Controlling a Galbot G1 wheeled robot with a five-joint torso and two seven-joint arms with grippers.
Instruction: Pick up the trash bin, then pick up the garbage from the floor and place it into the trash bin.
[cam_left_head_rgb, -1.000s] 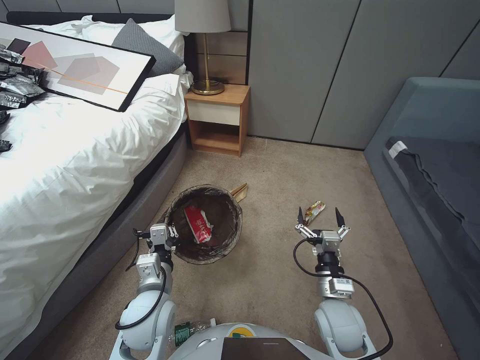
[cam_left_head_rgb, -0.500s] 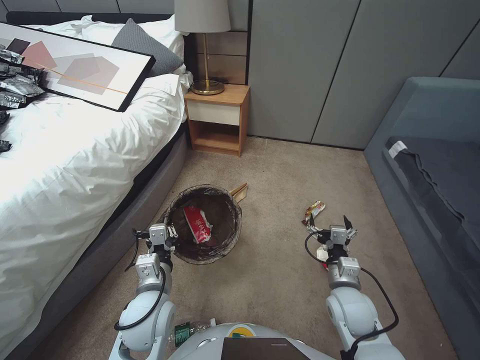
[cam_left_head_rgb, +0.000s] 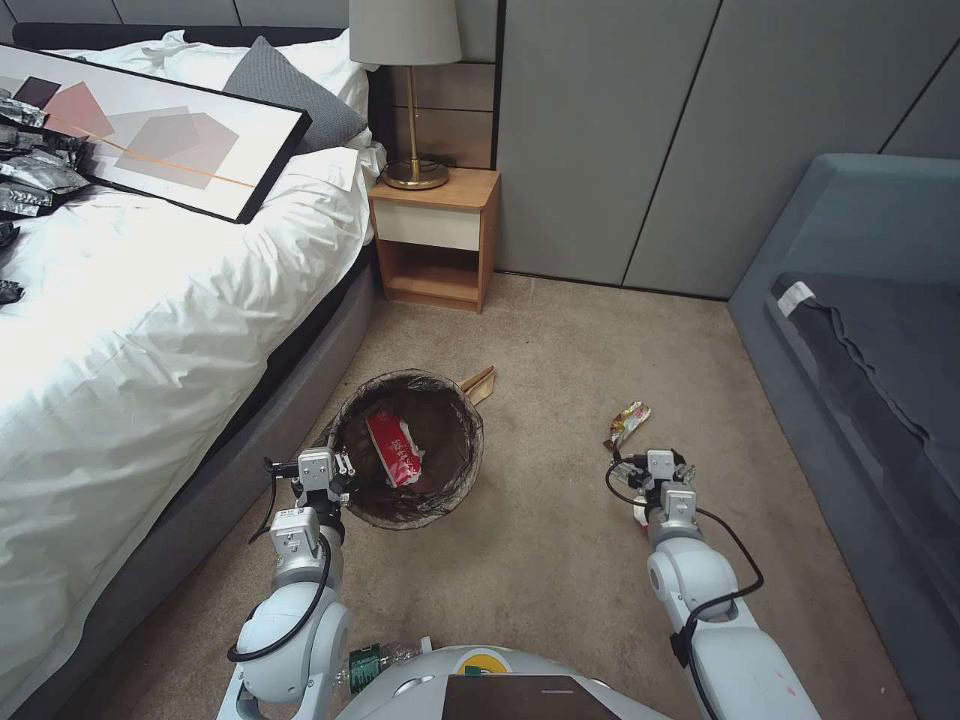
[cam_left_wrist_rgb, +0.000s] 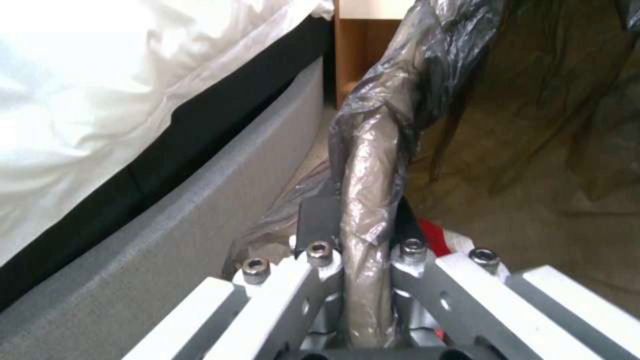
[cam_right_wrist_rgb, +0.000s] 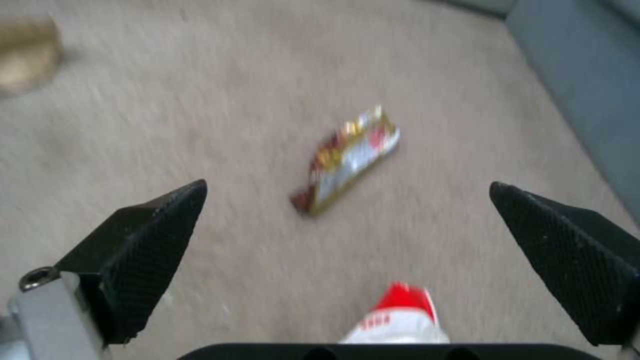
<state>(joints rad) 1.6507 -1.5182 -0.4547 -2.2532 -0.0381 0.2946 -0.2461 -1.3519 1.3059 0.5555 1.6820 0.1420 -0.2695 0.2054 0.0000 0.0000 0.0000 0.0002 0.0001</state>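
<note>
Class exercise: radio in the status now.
Left gripper shut on trash bin rim. Right gripper open, low over snack wrapper. Floor path clear.

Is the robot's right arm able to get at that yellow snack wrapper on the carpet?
Probably yes. The right gripper is open and the yellow snack wrapper lies flat on bare floor ahead of its fingertips, nothing between them.

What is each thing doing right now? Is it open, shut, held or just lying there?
Trash bin: upright, held at its rim, holding a red-white packet.
Left end effector: shut on the bin's bagged rim.
Right end effector: open above the carpet.
Snack wrapper: lying flat on the carpet, untouched.
Red-white packet scrap: lying beneath the right end effector.
</note>
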